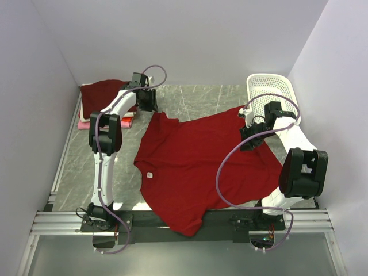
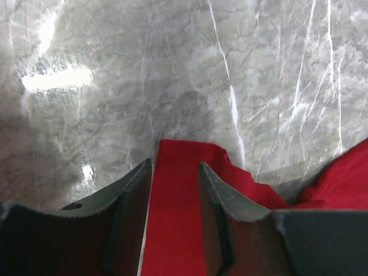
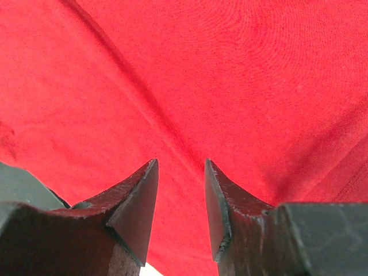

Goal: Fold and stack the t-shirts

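A bright red t-shirt (image 1: 201,161) lies spread flat on the grey marble table, its small white neck label (image 1: 149,174) at the left. My left gripper (image 1: 150,104) is open at the shirt's far left corner. In the left wrist view its jaws (image 2: 175,164) straddle a strip of red cloth (image 2: 178,195) lying on the table. My right gripper (image 1: 250,138) is open just above the shirt's right part, and in the right wrist view (image 3: 181,161) only red cloth (image 3: 230,75) shows beneath it. A folded dark maroon shirt (image 1: 103,95) tops a pink and white stack (image 1: 86,122) at the far left.
A white perforated basket (image 1: 270,89) stands at the far right corner, just behind the right arm. One sleeve of the shirt hangs over the near rail. White walls close in the table on three sides.
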Robot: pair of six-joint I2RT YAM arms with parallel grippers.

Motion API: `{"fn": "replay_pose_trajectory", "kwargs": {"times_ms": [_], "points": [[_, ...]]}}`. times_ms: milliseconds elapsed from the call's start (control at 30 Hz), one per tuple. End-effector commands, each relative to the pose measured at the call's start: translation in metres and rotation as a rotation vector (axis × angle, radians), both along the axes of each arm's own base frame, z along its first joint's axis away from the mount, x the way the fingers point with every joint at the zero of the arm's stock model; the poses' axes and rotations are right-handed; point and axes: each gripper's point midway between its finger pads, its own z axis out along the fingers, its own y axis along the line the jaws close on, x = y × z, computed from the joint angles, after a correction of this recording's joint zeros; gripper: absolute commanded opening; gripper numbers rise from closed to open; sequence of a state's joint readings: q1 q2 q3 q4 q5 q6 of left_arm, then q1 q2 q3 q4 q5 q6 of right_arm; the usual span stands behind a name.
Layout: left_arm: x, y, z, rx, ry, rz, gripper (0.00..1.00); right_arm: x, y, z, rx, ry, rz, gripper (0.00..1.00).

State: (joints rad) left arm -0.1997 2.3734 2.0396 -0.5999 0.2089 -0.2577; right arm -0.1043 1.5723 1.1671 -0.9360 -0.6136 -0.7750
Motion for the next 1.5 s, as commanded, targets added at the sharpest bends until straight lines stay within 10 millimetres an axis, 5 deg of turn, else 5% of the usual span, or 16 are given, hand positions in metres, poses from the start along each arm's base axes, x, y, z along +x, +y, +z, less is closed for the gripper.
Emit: {"fn": "replay_pose_trajectory", "kwargs": {"times_ms": [0, 267, 867, 1067, 1167, 1333, 1467], "points": [[0.005, -0.006, 0.026, -0.027, -0.043, -0.013, 0.44, 0.007, 0.004, 0.019, 0.01, -0.066, 0.01, 0.45], [-0.001, -0.001, -0.007, 0.021, 0.013, -0.023, 0.43, 0.007, 0.004, 0.019, 0.012, -0.062, 0.009, 0.45], [-0.008, -0.002, -0.042, 0.201, 0.043, -0.039, 0.35, 0.007, 0.004, 0.021, 0.014, -0.061, 0.009, 0.45], [-0.013, 0.007, -0.058, 0.301, 0.063, -0.018, 0.29, 0.007, 0.004, 0.022, 0.013, -0.066, 0.01, 0.45], [-0.014, 0.01, -0.064, 0.319, 0.072, -0.016, 0.15, 0.006, 0.004, 0.022, 0.013, -0.066, 0.012, 0.45], [-0.011, 0.005, -0.059, 0.29, 0.055, -0.022, 0.0, 0.004, 0.003, 0.018, 0.005, -0.054, 0.014, 0.45], [-0.007, 0.003, -0.025, 0.26, -0.025, -0.007, 0.0, 0.004, 0.002, 0.018, 0.0, -0.053, 0.016, 0.45]]}}
